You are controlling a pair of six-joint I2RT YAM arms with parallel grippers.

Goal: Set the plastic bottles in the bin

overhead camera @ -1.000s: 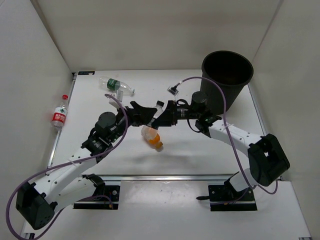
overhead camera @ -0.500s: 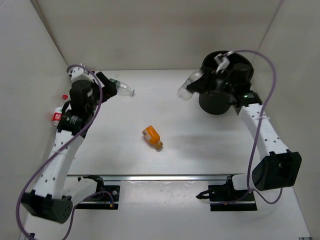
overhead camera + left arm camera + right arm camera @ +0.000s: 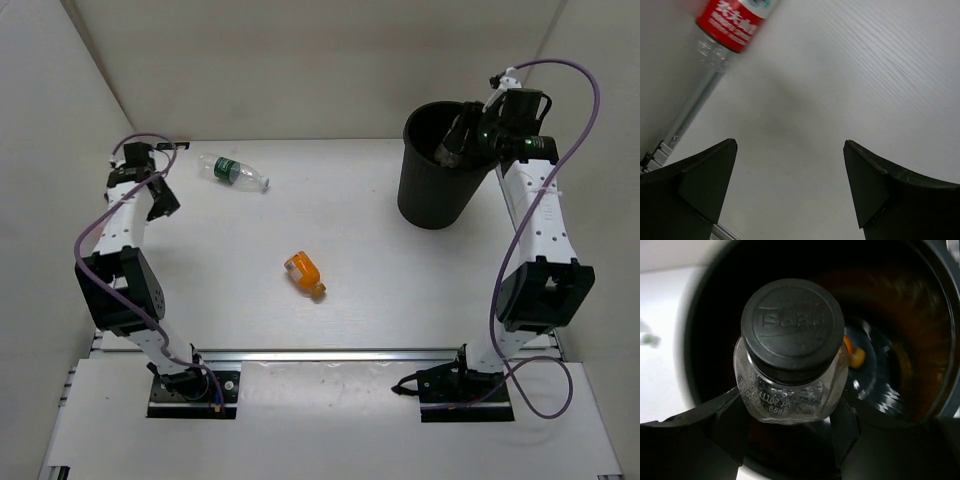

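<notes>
My right gripper (image 3: 452, 148) is shut on the clear bottle with a black cap (image 3: 790, 355) and holds it above the open mouth of the black bin (image 3: 432, 205), which shows from above in the right wrist view (image 3: 920, 340). My left gripper (image 3: 163, 200) is open and empty at the table's far left; its wrist view (image 3: 790, 175) shows the red-label bottle (image 3: 735, 20) lying just ahead by the left rail. The arm hides that bottle in the top view. The green-label bottle (image 3: 232, 172) lies at the back left. The squat orange bottle (image 3: 303, 274) lies mid-table.
White walls close in the table on the left, back and right. A metal rail (image 3: 690, 115) runs along the left edge beside the red-label bottle. Something orange and blurred (image 3: 856, 355) shows deep inside the bin.
The right arm has carried the black-capped bottle from mid-table to over the bin. The left arm has swung away to the far left edge, above the red-label bottle.
</notes>
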